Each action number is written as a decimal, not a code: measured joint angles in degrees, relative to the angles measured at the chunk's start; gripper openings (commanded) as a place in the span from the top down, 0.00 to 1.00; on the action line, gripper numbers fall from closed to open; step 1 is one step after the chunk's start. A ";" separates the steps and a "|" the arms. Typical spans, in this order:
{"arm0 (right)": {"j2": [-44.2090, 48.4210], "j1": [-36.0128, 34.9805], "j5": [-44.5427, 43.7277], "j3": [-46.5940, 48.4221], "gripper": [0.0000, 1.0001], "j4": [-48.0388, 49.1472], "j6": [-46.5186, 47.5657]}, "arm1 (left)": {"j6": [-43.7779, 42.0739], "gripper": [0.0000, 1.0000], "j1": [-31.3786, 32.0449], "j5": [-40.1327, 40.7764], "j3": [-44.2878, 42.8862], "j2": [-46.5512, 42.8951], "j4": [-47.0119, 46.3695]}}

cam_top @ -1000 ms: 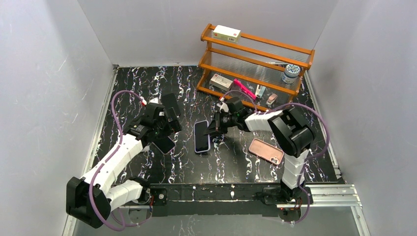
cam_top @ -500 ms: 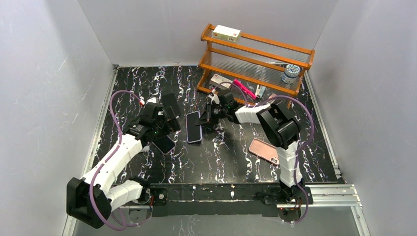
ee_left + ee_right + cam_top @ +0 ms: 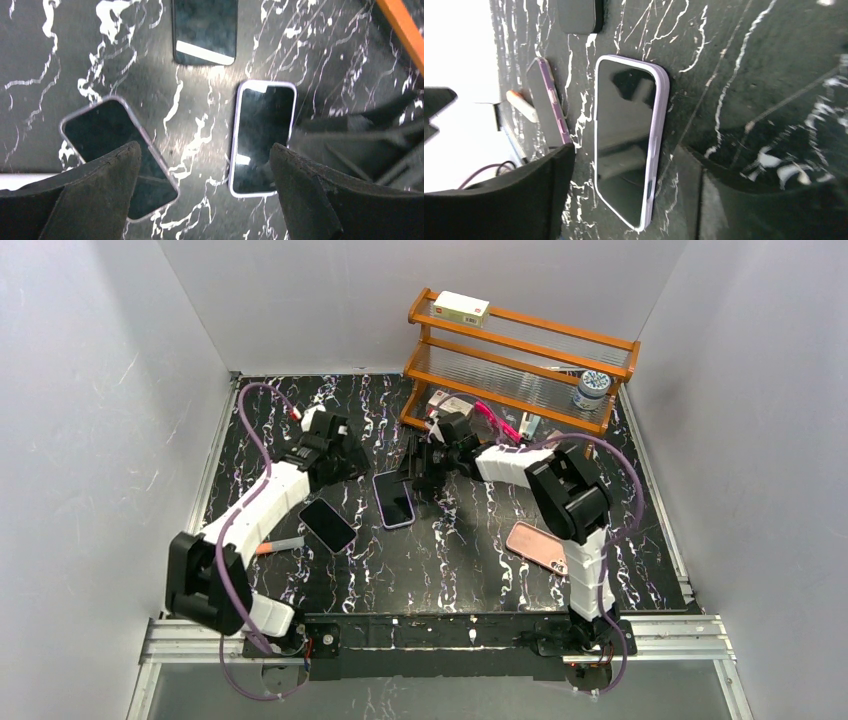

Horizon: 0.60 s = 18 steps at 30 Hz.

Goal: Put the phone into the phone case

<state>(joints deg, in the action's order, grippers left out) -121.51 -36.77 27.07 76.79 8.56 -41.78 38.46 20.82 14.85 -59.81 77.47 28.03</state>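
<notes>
Phone (image 3: 394, 499) lies flat, screen up, mid-worktop (image 3: 470, 550), not yet in the case; right claw (image 3: 422, 468), just far-right, jaws apart, probably for release; left claw (image 3: 335, 455) wide apart, far-left, empty.

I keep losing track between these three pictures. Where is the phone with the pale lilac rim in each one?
Top external: the lilac-rimmed phone lies flat near the middle of the table.
Left wrist: the lilac-rimmed phone is right of centre, standing tall in the picture.
Right wrist: the lilac-rimmed phone fills the centre.
Shared landmark: the darker purple-edged phone lies to its left in all three.
</notes>
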 measured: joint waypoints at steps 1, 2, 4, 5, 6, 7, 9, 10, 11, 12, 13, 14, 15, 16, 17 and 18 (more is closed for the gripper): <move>0.94 0.02 -0.96 0.00 0.07 -1.25 0.74 | -0.39 0.02 -0.15 0.87 -1.70 1.95 -0.20; 2.27 0.11 -2.19 -0.31 0.02 -2.62 1.84 | -0.70 0.02 -0.28 1.77 -3.41 3.87 -0.33; 5.16 0.35 -3.48 -1.75 0.01 -4.44 3.26 | -1.49 0.02 -0.68 3.19 -6.12 7.10 -0.74; 6.80 0.39 -3.96 -2.73 0.01 -5.25 3.76 | -1.79 0.02 -0.96 3.63 -7.41 8.66 -0.81; 8.94 0.46 -4.48 -4.37 0.01 -5.79 4.48 | -2.08 0.02 -1.36 3.96 -8.68 10.29 -0.96; 11.26 0.57 -4.83 -6.05 0.01 -6.21 4.85 | -2.43 0.02 -1.81 4.22 -9.86 11.93 -1.18; 15.91 0.66 -5.35 -9.40 0.01 -7.10 5.81 | -2.86 0.03 -2.75 4.66 -12.22 15.50 -1.25; 18.60 0.66 -5.60 -11.37 0.01 -7.48 6.21 | -3.02 0.03 -3.15 4.81 -13.46 17.55 -1.33; 20.50 0.66 -5.84 -12.68 0.01 -7.74 6.49 | -3.21 0.03 -3.52 4.90 -14.45 19.56 -1.64; 22.69 0.66 -6.14 -14.21 0.01 -7.87 6.75 | -3.39 0.03 -3.76 4.90 -15.10 21.11 -1.81; 24.92 0.66 -6.40 -15.69 0.01 -8.22 7.06 | -3.58 0.03 -4.13 4.85 -15.91 23.17 -1.90; 27.04 0.66 -6.67 -17.05 0.01 -8.52 7.34 | -3.76 0.02 -4.35 4.85 -16.46 24.92 -2.01; 28.59 0.66 -6.84 -17.99 0.01 -8.66 7.50 | -4.00 0.02 -4.59 4.74 -17.00 26.58 -2.10; 30.51 0.66 -7.32 -19.15 0.01 -8.76 7.69 | -4.24 0.02 -4.70 4.59 -17.44 28.11 -2.21; 31.78 0.63 -7.54 -19.78 0.01 -8.85 7.80 | -4.42 0.02 -4.76 4.42 -17.81 29.22 -2.21; 33.07 0.66 -7.76 -20.41 0.01 -8.87 7.96 | -4.66 0.02 -4.81 4.20 -18.40 30.60 -2.21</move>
<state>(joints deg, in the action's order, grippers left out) -88.44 -36.12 19.31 56.38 -0.32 -33.82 33.80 16.01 19.05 -78.22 108.07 25.82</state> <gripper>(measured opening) 0.984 0.981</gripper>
